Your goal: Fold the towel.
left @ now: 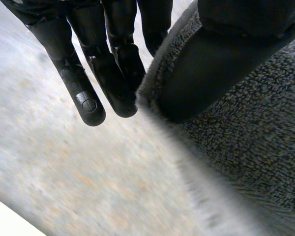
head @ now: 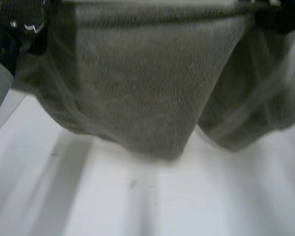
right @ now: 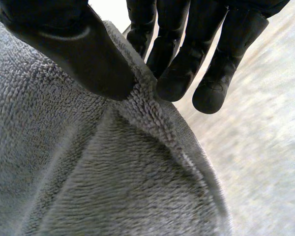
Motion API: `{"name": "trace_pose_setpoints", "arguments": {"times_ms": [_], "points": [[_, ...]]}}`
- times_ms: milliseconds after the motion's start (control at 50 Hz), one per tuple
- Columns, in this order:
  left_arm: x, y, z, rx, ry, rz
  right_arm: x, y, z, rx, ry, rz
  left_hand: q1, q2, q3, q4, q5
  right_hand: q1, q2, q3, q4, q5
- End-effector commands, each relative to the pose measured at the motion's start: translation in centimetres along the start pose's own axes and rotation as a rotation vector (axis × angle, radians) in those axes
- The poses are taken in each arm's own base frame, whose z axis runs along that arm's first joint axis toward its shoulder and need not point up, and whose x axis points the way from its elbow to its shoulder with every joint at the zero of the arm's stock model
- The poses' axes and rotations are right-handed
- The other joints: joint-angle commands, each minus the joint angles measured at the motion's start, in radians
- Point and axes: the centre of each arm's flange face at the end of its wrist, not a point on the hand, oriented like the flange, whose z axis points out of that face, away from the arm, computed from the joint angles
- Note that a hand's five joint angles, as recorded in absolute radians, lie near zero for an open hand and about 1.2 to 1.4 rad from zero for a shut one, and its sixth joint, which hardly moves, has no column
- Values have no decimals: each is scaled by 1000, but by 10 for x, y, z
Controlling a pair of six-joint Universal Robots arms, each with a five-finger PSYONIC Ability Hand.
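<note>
The towel, grey and looped in its pile, hangs in the air above the table, spread wide along its upper edge and sagging into two deep lobes below. The lowest fold comes close to the table top; I cannot tell whether it touches.

It hangs this way because each hand grips it at that upper edge, one toward either end. The left hand presses its thumb onto the face of the cloth right at the hem, with its straight fingers behind and beside the edge, so the cloth is pinched between them. The right hand does the same at its end: thumb on the near face, fingers down the back, and a ridge of pile bunched up at the pinch.

Holding it by two points on one edge lets the towel's weight pull it flat, which I judge prepares it for laying down and folding. No fold has been made yet.
</note>
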Motion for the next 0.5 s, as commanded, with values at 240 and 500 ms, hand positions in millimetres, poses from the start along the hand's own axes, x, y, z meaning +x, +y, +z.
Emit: {"name": "trace_pose_setpoints", "arguments": {"times_ms": [240, 500], "points": [[100, 128, 48, -379, 299, 25, -67, 118, 110, -329, -208, -127, 205, 179, 180, 179, 195, 83, 61, 35, 32, 30], [68, 100, 179, 71, -100, 23, -13, 70, 202, 215, 347, -346, 205, 179, 180, 179, 195, 83, 61, 35, 32, 30]]}}
